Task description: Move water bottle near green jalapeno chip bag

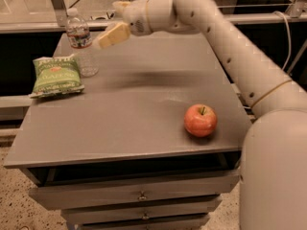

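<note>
Water bottle (pixel 80 43) stands upright beside green jalapeno chip bag (pixel 56 76), gripper open nearby, apple (pixel 200 120) well apart.

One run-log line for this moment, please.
gripper: open, raised beside water bottle, not touching | water bottle: upright next to green jalapeno chip bag | apple: front right

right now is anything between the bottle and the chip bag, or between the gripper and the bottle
Nothing visible. The bottle stands right beside the bag, at its upper right corner. The gripper hovers just right of the bottle, nothing between. The apple sits far off, front right.
</note>
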`<state>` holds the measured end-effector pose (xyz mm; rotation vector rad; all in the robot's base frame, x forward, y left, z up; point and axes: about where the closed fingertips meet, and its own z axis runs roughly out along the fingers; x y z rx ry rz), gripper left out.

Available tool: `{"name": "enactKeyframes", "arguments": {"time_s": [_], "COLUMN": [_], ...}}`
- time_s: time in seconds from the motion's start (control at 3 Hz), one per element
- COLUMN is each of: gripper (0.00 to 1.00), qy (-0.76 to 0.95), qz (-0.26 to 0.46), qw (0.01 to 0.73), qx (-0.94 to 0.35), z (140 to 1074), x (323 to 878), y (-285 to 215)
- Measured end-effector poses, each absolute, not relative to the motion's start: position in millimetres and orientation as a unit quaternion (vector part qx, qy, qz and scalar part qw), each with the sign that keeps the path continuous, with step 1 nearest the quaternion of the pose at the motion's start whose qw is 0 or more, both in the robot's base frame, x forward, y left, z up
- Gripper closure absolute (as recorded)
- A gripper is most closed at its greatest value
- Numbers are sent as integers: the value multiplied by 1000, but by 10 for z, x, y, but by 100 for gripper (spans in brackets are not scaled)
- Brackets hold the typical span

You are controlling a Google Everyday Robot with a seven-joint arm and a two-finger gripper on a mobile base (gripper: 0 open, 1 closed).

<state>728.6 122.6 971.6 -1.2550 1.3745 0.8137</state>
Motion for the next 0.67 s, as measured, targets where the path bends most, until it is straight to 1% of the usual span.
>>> {"name": "enactKeyframes", "arguments": {"time_s": [0.33, 0.67], "gripper": [0, 0], "qy": [575, 576], "qz": [298, 291], "qw": [542, 544], "qx": [-536, -536], "z": [9957, 9993], "x": [7264, 7258], "y": [572, 435]}}
